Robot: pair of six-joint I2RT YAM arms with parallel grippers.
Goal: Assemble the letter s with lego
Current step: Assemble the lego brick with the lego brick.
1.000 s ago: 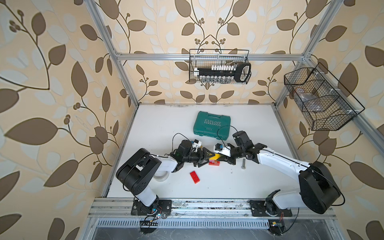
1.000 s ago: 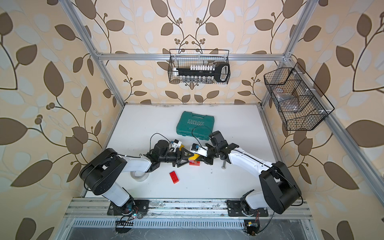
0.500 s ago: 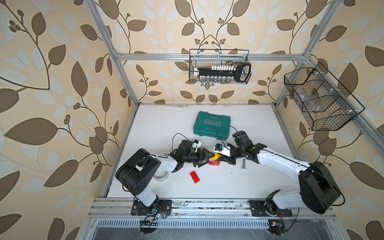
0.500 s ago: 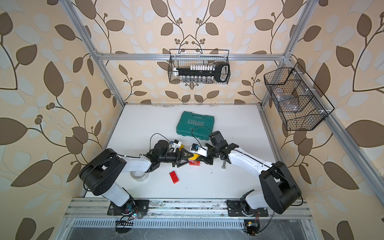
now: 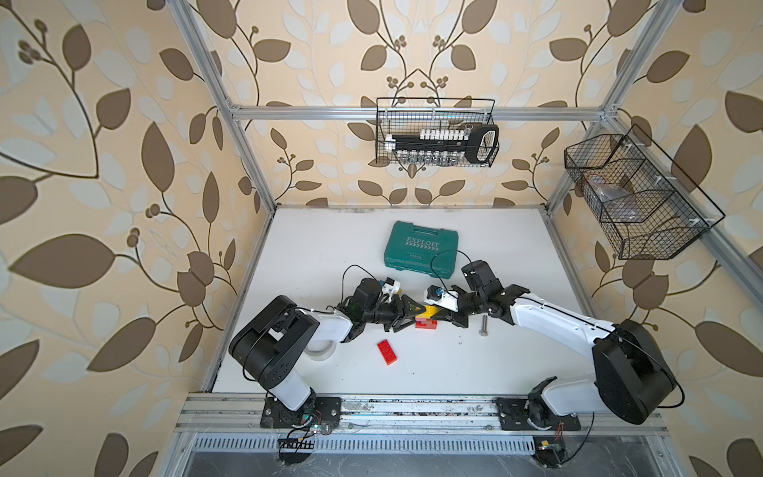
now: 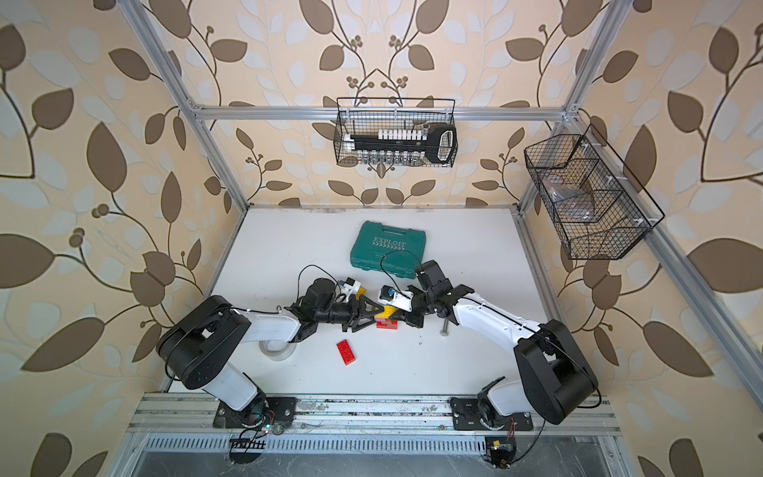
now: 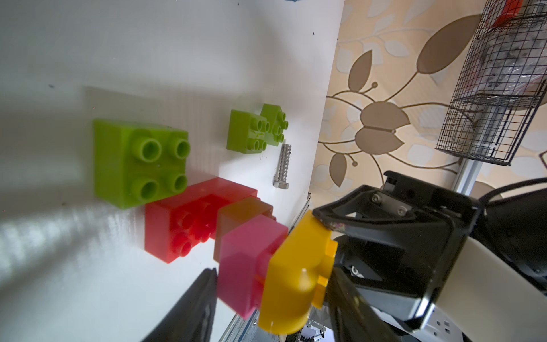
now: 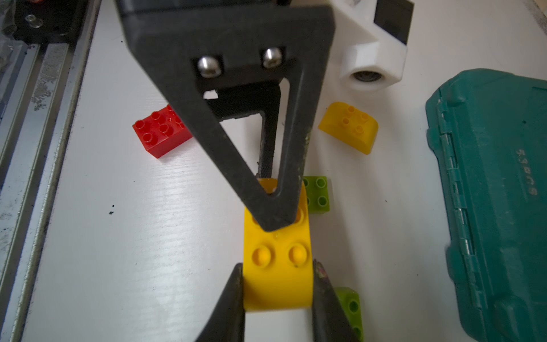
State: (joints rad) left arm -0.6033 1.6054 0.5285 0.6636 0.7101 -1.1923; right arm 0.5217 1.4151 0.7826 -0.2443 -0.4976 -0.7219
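A lego stack stands mid-table: a yellow brick [image 7: 296, 272] on a pink one [image 7: 248, 257], a brown one [image 7: 242, 213] and a red base [image 7: 183, 225], seen in a top view [image 5: 425, 320]. My right gripper [image 8: 277, 266] is shut on the yellow brick's sides. From the opposite side my left gripper [image 7: 272, 269] stands open around the pink and yellow bricks. One of its fingers [image 8: 266, 192] lies on the yellow studs and the other sits just below the pink brick. Loose pieces: a long red brick [image 5: 387, 352], a yellow brick [image 8: 348, 127] and three green bricks [image 7: 140, 163] [image 7: 245, 131] [image 7: 273, 124].
A grey bolt [image 5: 482, 325] lies just right of the stack, under the right arm. A teal tool case [image 5: 421, 246] sits behind both grippers. A tape roll [image 5: 320, 351] lies under the left arm. Wire baskets [image 5: 437, 132] [image 5: 636, 198] hang on the back and right walls.
The left gripper's jaws have narrowed around the pink and yellow bricks. Neither arm nor any brick has visibly shifted.
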